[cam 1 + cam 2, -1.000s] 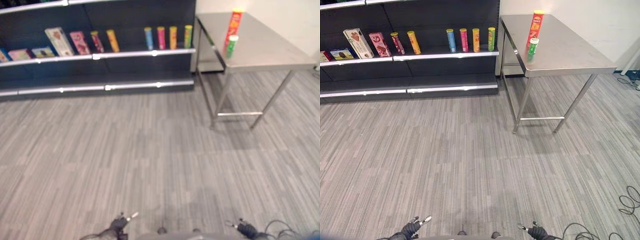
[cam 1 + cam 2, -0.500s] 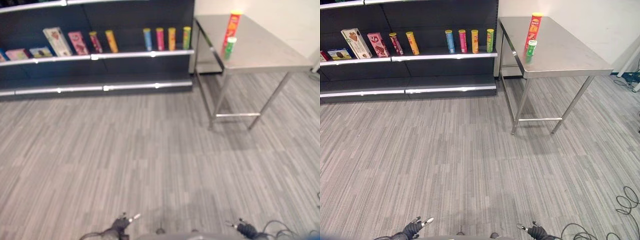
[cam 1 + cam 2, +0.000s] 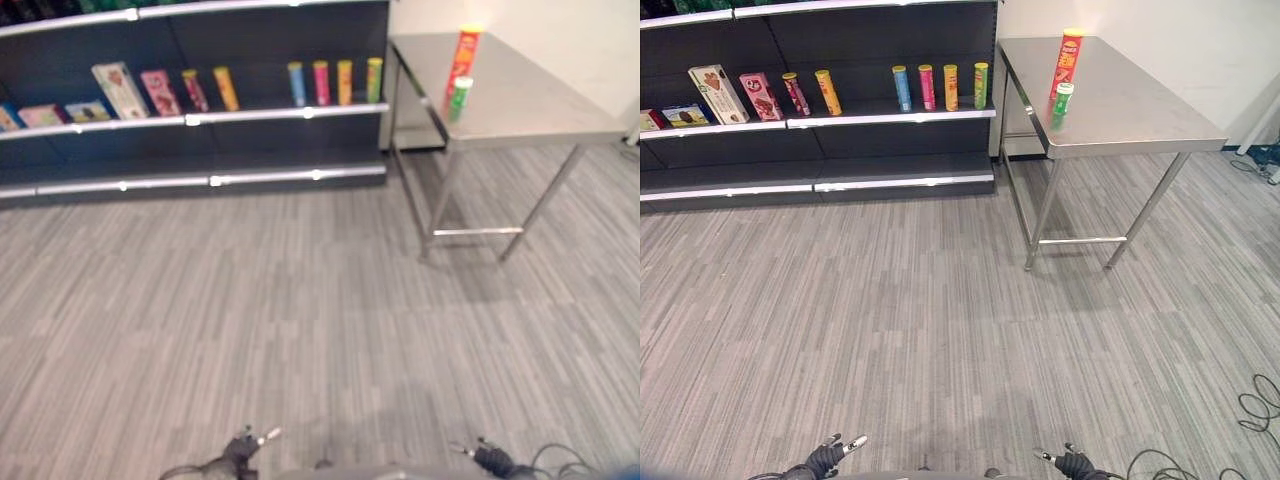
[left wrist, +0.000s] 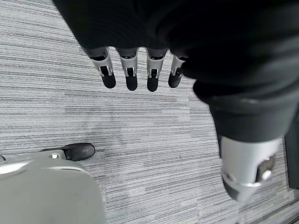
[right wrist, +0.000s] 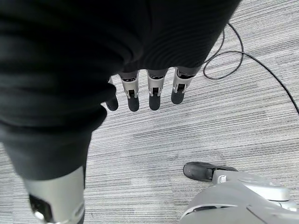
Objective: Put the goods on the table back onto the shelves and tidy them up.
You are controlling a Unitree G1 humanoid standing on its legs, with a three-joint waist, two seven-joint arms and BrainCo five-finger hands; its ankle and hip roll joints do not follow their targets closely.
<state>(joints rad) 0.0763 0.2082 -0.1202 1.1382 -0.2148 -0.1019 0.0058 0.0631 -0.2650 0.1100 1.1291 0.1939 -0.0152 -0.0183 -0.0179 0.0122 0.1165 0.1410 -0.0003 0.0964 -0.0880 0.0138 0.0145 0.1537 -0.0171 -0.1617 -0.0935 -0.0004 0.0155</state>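
Both hands, left hand (image 4: 140,70) and right hand (image 5: 145,88), hung empty, fingers relaxed, well short of the table (image 3: 1140,115); red can (image 3: 1069,62) and green can (image 3: 1061,105) waited, unshelved.

A: Left hand (image 4: 140,70)?
B: Hanging low at the robot's left side, fingers (image 4: 131,77) straight and relaxed in a row, pointing down at the floor (image 4: 140,140). Thumb (image 4: 247,168) set apart, also loose. Holds nothing. Dark ribbed cover over the back of the hand and the wrist.
A: Right hand (image 5: 149,88)?
B: Same pose on the right side. Fingers (image 5: 155,95) straight, hanging down, thumb (image 5: 56,200) apart, nothing in it.
A: From the head?
B: Both hands sit at the bottom edge, left (image 3: 825,458) and right (image 3: 1072,462), well apart, arms down.
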